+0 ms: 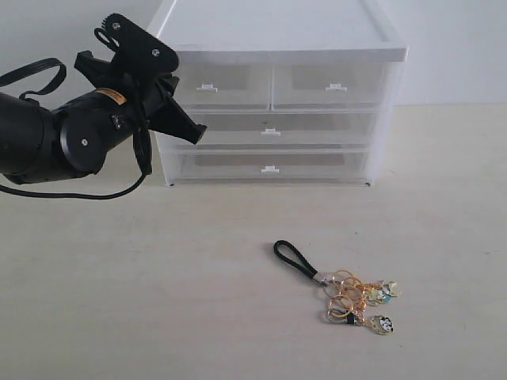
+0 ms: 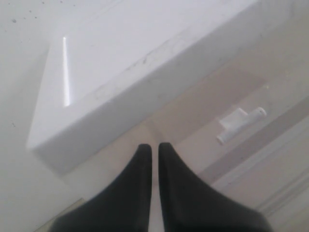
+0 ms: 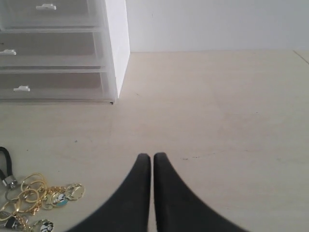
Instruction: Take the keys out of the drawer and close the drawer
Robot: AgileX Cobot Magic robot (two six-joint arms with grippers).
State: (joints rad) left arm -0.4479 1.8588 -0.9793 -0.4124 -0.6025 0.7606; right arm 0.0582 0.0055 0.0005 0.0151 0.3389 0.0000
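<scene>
Right pincer: jaws pressed together, empty, above table. Keys on table near its tips, not touching. Drawer closed flush, well ahead. Left pincer: narrow, empty, close to cabinet top edge.

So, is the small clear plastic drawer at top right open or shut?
Shut: that clear drawer sits flush with its left-hand twin.

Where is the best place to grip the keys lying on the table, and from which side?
On the keys, grip the black cord loop from above, jaws across its narrow width. It lies flat and stretched clear of the tangled gold rings, which would probably slip.
</scene>
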